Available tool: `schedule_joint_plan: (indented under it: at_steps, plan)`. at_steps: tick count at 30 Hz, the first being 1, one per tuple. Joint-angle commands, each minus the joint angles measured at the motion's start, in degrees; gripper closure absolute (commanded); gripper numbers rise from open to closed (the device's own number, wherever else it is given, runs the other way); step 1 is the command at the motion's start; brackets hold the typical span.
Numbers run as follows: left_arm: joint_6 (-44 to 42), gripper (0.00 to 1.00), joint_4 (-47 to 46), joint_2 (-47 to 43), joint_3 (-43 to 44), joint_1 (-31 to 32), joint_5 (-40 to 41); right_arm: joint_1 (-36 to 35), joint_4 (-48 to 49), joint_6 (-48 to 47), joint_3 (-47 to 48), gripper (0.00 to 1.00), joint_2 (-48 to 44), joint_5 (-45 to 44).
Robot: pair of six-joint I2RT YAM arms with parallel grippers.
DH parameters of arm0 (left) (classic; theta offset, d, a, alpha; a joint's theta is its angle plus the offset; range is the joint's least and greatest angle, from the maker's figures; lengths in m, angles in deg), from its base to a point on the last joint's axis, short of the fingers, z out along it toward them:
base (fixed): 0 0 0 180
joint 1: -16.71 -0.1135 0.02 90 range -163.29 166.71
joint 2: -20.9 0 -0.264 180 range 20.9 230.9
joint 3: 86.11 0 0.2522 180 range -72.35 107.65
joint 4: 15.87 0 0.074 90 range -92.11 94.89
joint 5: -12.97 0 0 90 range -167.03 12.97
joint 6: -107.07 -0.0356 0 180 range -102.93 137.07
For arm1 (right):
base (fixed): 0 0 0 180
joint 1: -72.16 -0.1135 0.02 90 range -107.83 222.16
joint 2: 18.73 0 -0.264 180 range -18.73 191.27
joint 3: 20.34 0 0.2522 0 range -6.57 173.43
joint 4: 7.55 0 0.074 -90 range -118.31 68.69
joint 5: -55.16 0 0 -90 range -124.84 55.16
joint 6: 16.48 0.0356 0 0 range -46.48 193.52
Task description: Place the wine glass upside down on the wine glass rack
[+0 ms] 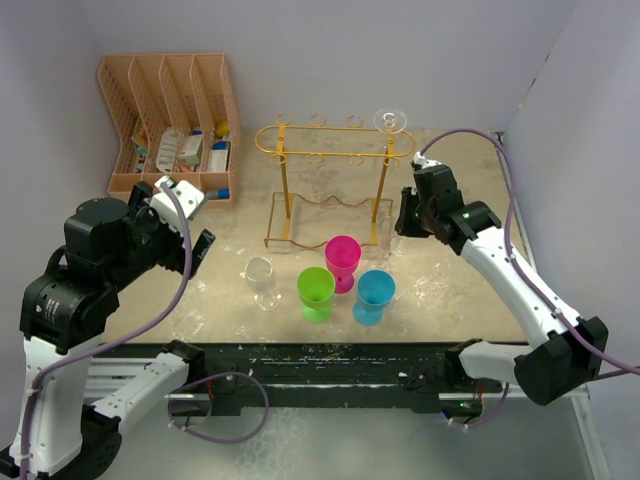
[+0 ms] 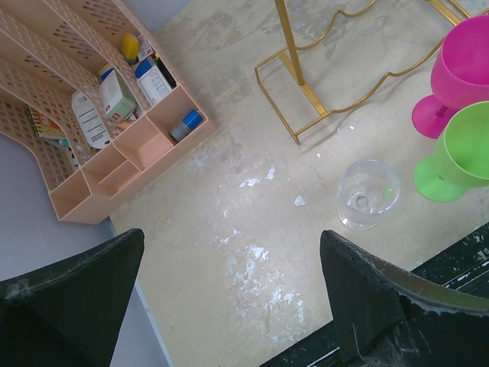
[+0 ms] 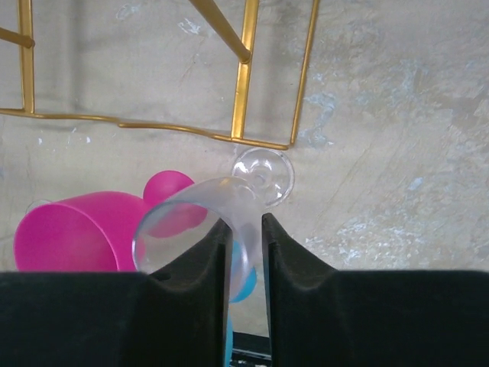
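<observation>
Wine glass (image 3: 187,222) pinched by bowl wall in right hand (image 3: 246,229). Glass tilted, foot toward wine glass rack (image 1: 330,128) base, low beside rack's right post. Can't tell if foot touches table (image 1: 440,290). Not hung yet. Second clear glass (image 1: 387,120) sits foot-up at right end of top rail. Third clear glass (image 1: 260,280) upright on table, left of green cup (image 1: 316,290). Left hand (image 2: 231,241) spread wide, holding nothing, above table near third glass.

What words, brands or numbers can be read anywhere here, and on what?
None can be read.
The small boxes and bottles in the peach organiser carry printed labels, all too small and blurred.
The plastic cups, the glasses and the gold rack show no print.
</observation>
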Motion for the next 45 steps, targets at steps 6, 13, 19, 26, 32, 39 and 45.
schedule_joint_plan:
  at_steps: [6,13,19,26,32,39,45]
  plan:
    - [-0.6,0.00,-2.4,0.1,-0.5,0.9,0.9,-0.5,-0.8,-0.6,1.4,1.00,1.5,-3.8]
    - [-0.6,0.00,0.6,2.4,6.1,1.4,-0.9,-0.5,-14.6,-2.4,13.1,1.00,-2.3,-8.0]
    - [1.1,0.00,0.4,3.9,8.4,2.0,-4.1,-0.5,-23.0,-2.0,19.3,1.00,-4.9,-19.8]
    - [8.4,0.00,-5.7,6.0,9.2,2.6,0.5,-0.5,-22.5,-3.5,34.3,1.00,-6.9,-32.3]
    - [17.5,0.00,-8.6,13.6,19.9,2.9,-9.8,-0.5,-1.6,-10.4,41.4,1.00,-11.4,-35.2]
    - [30.8,0.00,-13.9,24.4,39.5,2.8,-23.4,-0.5,19.3,-14.5,41.4,1.00,-9.0,-22.3]
    - [40.4,0.00,-21.2,31.2,45.0,2.6,-25.8,-0.5,47.6,-24.2,29.6,1.00,-10.1,-6.8]
